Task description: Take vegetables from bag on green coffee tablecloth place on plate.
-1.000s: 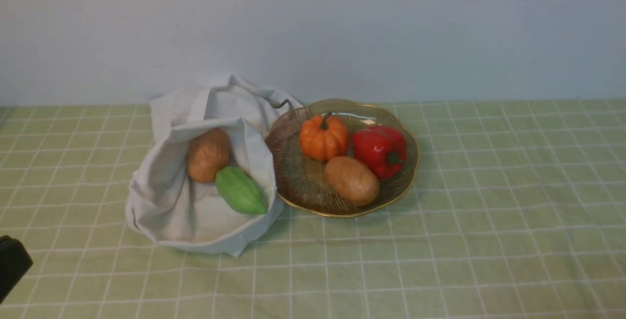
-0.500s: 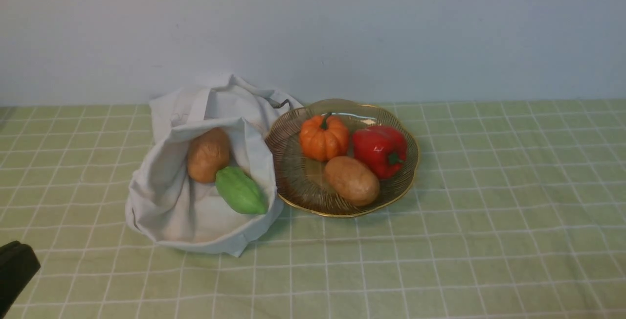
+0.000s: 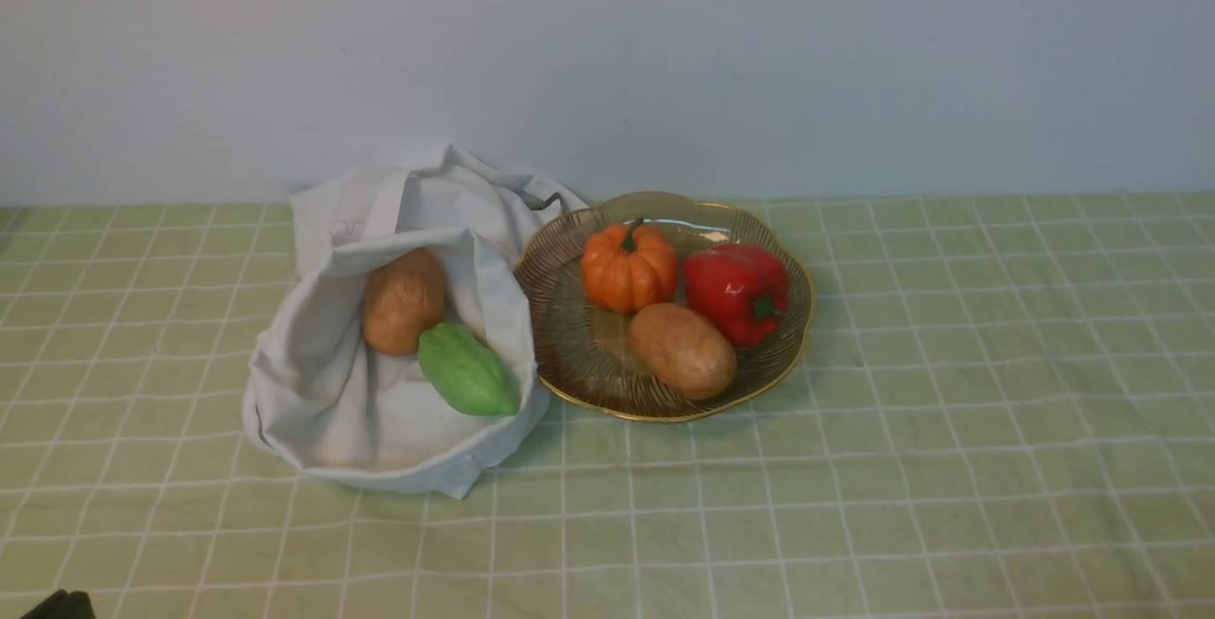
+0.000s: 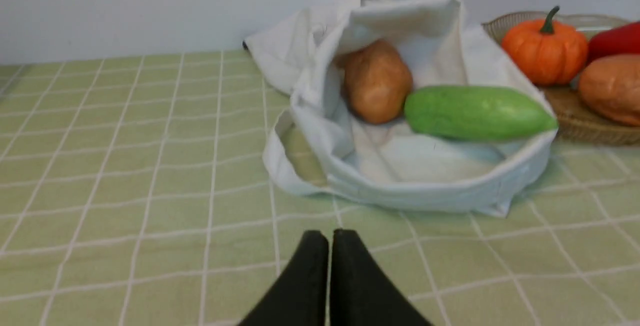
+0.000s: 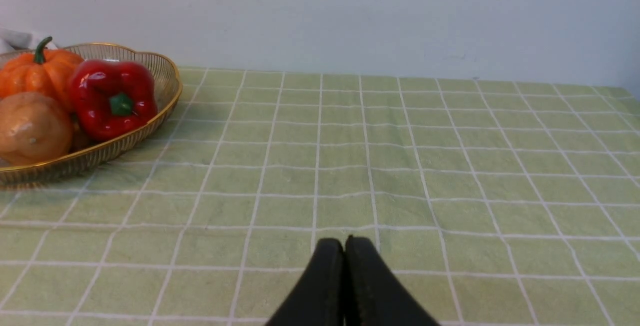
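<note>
Front view: bag (image 3: 323, 410) left of centre holds potato (image 3: 403, 301) and gourd (image 3: 467, 370); plate (image 3: 570, 353) beside it; left gripper (image 4: 329, 234) and right gripper (image 5: 344, 241) both pressed closed, empty.

left pincer (image 4: 329, 236) — closed | right pincer (image 5: 344, 243) — closed, empty

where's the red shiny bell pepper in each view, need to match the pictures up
Front view: the red shiny bell pepper lies in the round amber ribbed plate, right of centre, beside the small orange pumpkin.
Left wrist view: only a red sliver at the right edge, above a brown potato.
Right wrist view: near the left edge, in the plate.
Shared landmark: the orange pumpkin, next to the pepper in all three views.
</note>
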